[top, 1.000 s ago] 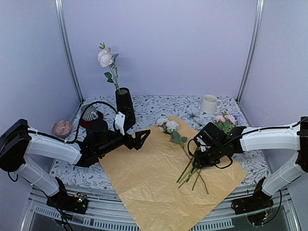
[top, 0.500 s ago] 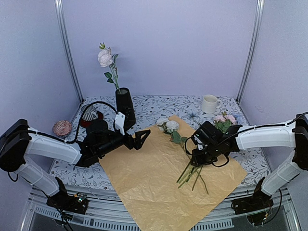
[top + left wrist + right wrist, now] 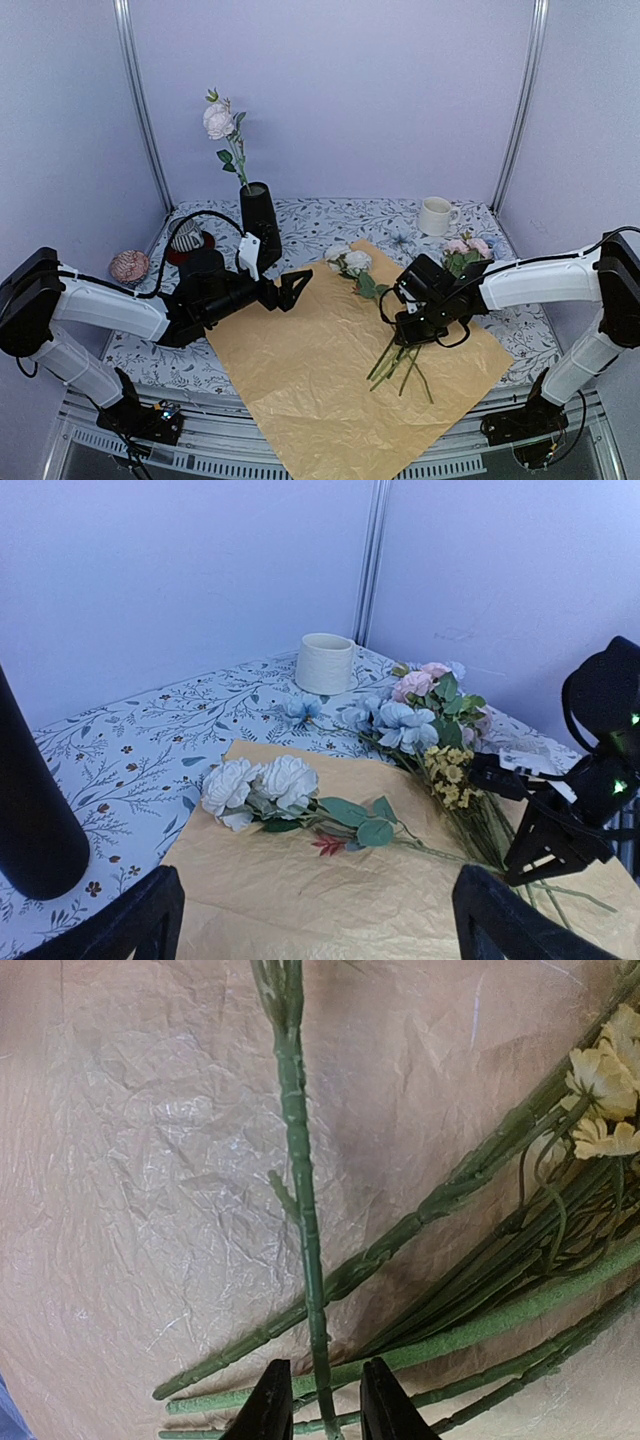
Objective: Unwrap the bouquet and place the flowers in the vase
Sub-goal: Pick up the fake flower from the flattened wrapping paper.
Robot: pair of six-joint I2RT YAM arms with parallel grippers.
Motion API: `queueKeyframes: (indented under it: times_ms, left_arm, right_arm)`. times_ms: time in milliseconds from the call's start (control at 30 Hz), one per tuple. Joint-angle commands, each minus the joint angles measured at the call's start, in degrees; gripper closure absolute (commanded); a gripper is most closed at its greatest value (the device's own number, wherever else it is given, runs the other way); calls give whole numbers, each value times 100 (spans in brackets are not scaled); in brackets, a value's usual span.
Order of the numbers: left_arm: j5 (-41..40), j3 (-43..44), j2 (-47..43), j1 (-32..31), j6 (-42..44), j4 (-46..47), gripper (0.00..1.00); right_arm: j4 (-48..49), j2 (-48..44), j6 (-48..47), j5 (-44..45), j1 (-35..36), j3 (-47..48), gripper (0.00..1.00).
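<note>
The bouquet lies unwrapped: its tan paper (image 3: 310,370) is spread flat on the table. The black vase (image 3: 259,212) stands at the back left and holds one pale rose (image 3: 218,120). A white rose stem (image 3: 350,260) (image 3: 260,785) lies across the paper. The other flowers (image 3: 465,252) (image 3: 420,715) lie at the right, their stems fanned toward the front. My right gripper (image 3: 408,335) (image 3: 325,1410) points down over those stems. One green stem (image 3: 300,1200) runs between its narrowly parted fingers, with a gap on each side. My left gripper (image 3: 297,288) (image 3: 320,920) hovers wide open and empty over the paper's left edge.
A white mug (image 3: 435,215) (image 3: 326,663) stands at the back right. A striped object on a red base (image 3: 186,238) sits left of the vase, and a pinkish lump (image 3: 129,266) lies further left. The vase's dark wall (image 3: 30,820) is close on the left in the left wrist view.
My right gripper has shifted a little left over the stems and its fingers have drawn slightly closer. The left arm has not moved.
</note>
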Motion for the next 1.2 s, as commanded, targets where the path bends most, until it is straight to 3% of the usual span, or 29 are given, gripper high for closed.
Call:
queueKeyframes:
  times_ms: [0,367,633,833,1167]
  left_arm:
    - [26,132,41,-82,56,-7,4]
    - [2,117,26,-81,51,-1,4]
    - [-33,70,-35,-79,49,37,5]
    - [-31,47,-59,-77,38,67,5]
    - [-126,-156,-225,-76,37,300,6]
  right_arm:
    - [122,167,-59,64,47,172,73]
    - [302,470,-97,66,42,190,80]
    - [421,-160,-130,326,40,233,96]
    - [750,-784,-292,550,41,318,96]
    - [2633,-1323,-1326,1007,35,282,96]
